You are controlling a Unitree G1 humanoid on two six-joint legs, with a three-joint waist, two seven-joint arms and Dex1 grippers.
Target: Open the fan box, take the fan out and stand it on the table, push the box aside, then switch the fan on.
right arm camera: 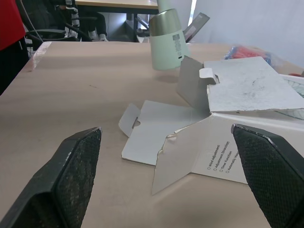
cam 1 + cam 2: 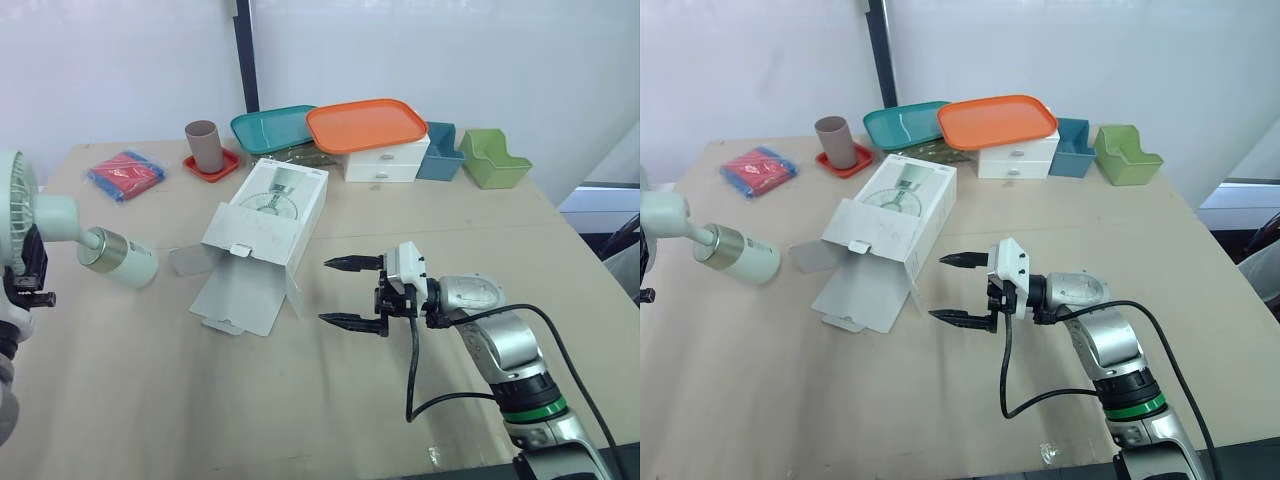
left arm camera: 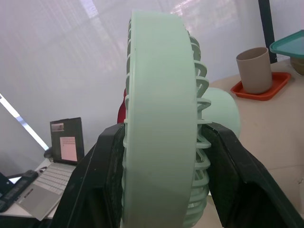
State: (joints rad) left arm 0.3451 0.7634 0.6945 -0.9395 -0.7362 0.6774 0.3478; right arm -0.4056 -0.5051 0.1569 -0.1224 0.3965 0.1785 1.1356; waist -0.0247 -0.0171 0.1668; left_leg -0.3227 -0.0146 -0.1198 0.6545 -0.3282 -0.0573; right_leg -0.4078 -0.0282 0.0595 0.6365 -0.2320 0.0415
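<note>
Fan [image 3: 156, 71] clamped by left gripper [image 3: 166, 142] | box side [image 1: 216, 159]: "Wind Adjustment"

The box [image 2: 268, 225] lies mid-desk [image 2: 150, 400], its flapped end toward the near left. Left of it, at the desk's left edge, the fan [image 2: 60, 225] tilts between the jaws of the left gripper [image 3: 166, 142], base pointing toward the box. The right gripper [image 2: 326, 291] is just right of the flaps, jaws spread. Along the back, left to right: a packet [image 2: 125, 174], a cup [image 2: 204, 146] on a saucer [image 2: 224, 166], two trays [image 2: 272, 127], the right one on drawers [image 2: 385, 162], then two bins [image 2: 493, 160].
</note>
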